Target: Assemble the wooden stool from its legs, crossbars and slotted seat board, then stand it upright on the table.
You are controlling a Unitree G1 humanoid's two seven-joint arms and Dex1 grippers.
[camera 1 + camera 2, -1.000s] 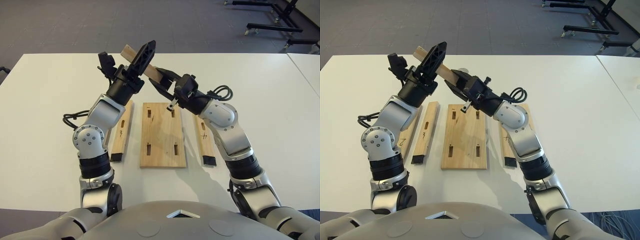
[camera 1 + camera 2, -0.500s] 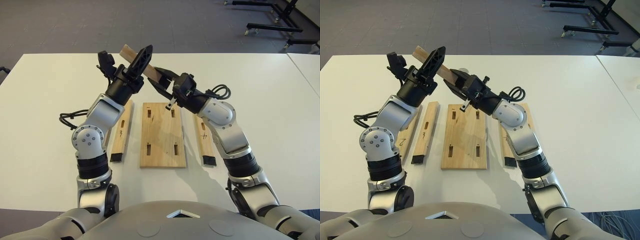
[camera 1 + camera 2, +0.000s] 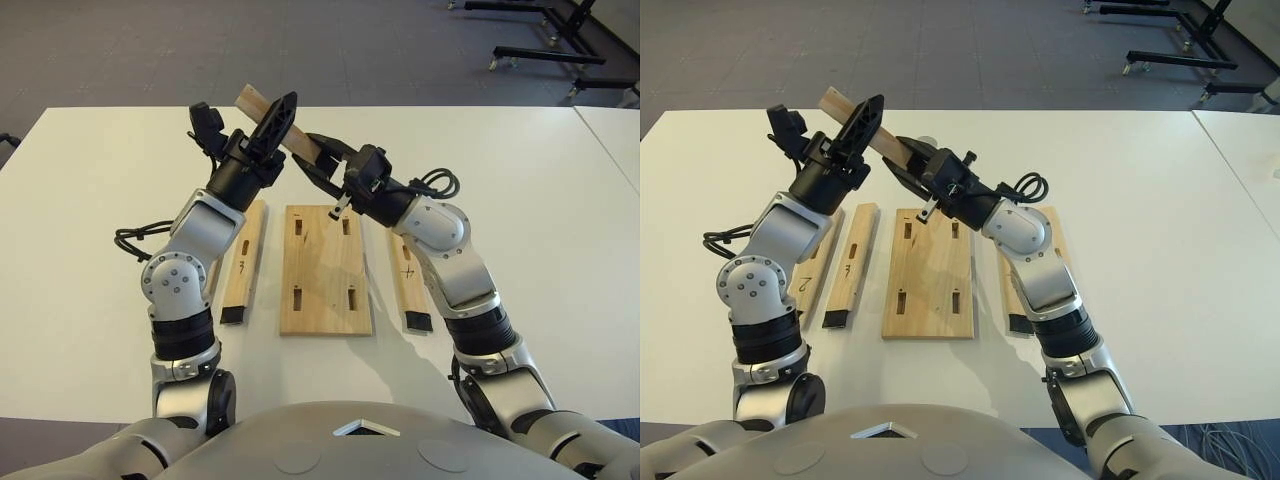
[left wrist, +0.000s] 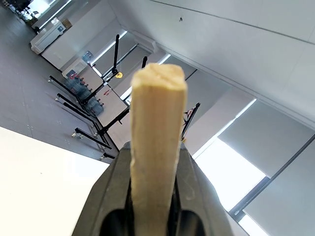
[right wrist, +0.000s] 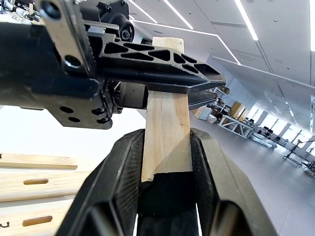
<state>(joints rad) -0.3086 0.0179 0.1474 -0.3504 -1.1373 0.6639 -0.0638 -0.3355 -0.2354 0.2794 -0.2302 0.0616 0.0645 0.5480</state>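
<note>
I see both arms raised over the seat board (image 3: 325,275), left gripper (image 3: 284,112) and right gripper (image 3: 313,152) clamping one stool leg (image 3: 251,101).

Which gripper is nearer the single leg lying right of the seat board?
Right. The right gripper holds the raised wooden piece near the far end of the seat board, up and left of that leg. The left gripper grips the same piece higher and farther left.

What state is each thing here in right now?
Left tool, shut on held leg.
Right tool, shut on held leg.
Held leg, in the air, tilted.
Seat board, flat on table, slots empty.
Leg left of board, lying flat.
Leg right of board, lying flat.
</note>
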